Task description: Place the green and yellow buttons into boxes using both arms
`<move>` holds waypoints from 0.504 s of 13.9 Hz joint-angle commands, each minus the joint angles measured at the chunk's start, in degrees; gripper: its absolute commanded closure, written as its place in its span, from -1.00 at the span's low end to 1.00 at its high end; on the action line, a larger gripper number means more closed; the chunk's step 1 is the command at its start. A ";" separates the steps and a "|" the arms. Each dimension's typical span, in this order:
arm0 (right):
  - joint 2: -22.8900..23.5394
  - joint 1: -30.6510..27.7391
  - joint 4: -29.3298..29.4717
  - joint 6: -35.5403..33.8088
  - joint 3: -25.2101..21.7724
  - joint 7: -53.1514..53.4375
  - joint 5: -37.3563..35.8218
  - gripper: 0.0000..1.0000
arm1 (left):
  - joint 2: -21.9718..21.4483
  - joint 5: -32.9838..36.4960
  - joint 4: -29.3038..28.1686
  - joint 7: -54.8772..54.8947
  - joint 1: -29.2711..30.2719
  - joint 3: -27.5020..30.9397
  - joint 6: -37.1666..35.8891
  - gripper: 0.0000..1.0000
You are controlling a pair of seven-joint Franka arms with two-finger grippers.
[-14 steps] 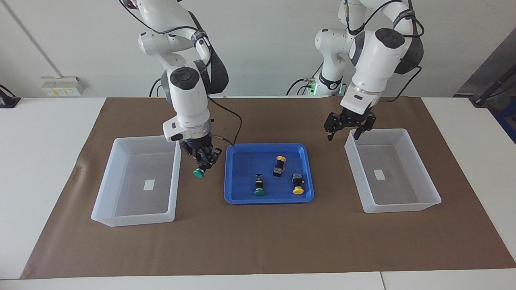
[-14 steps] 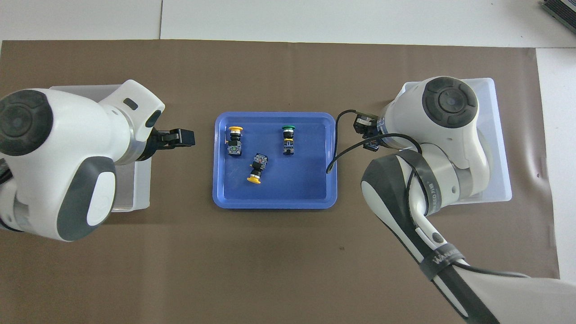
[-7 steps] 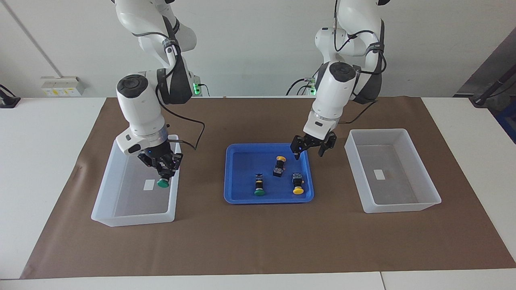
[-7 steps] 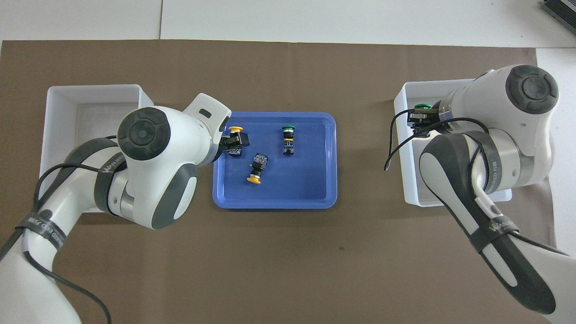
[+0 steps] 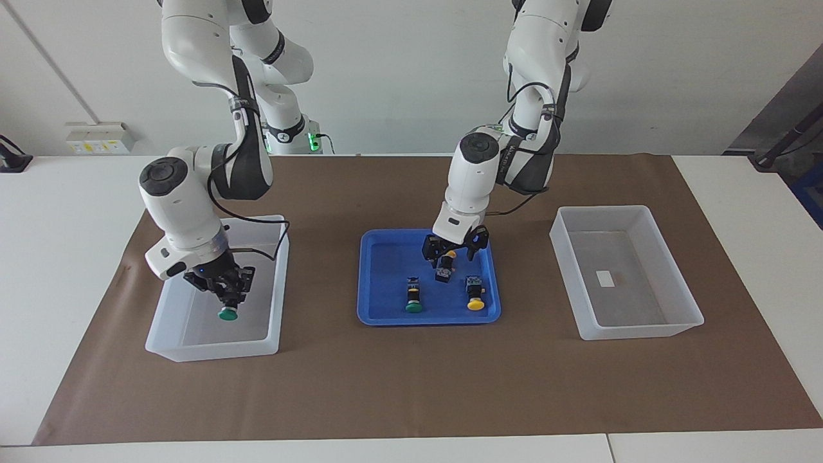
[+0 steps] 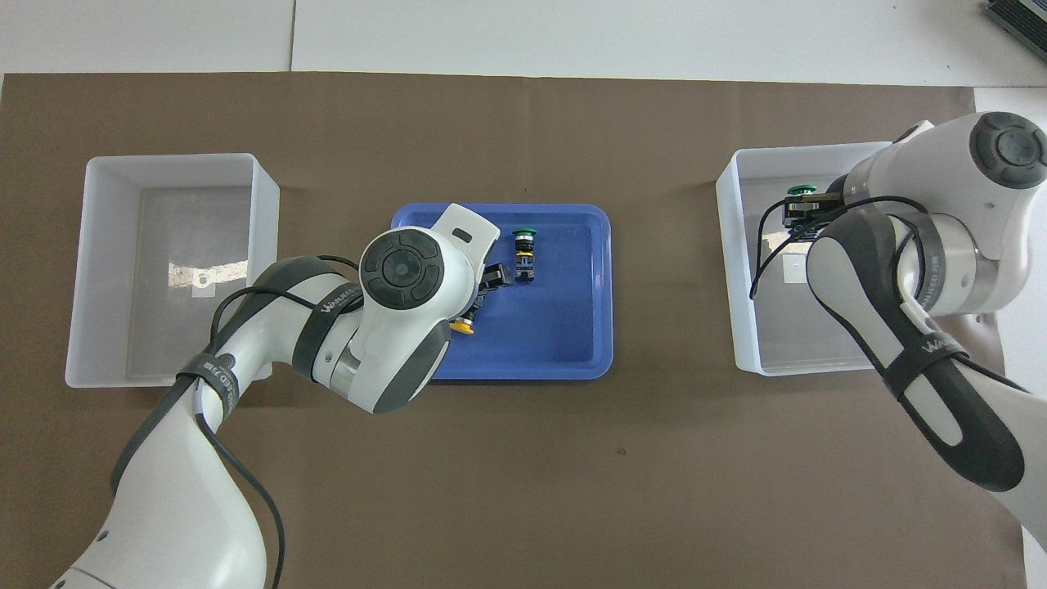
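Right claw (image 5: 226,297) gripping round-capped green button (image 5: 227,313) (glossy), translucent box (image 5: 168,335)

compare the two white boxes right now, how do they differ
The box at the right arm's end has the right claw inside it, holding a green button. The box at the left arm's end holds only its white label. Both are matching translucent, tall-walled bins.

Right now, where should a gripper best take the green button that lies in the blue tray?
Probably its black body, from straight above: the green button lies on its side in the blue tray, cap away from the robots, body blocky.
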 commanded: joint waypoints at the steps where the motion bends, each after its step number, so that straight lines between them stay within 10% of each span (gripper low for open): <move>1: 4.84 -2.18 5.34 -0.08 0.85 -3.66 1.91 1.00 | 1.46 1.74 0.62 -3.17 -1.84 0.97 2.16 -1.00; 7: 8.19 -3.24 6.15 4.57 0.85 -4.37 2.26 1.00 | 3.04 4.73 0.36 -3.18 -2.02 0.80 3.40 -1.00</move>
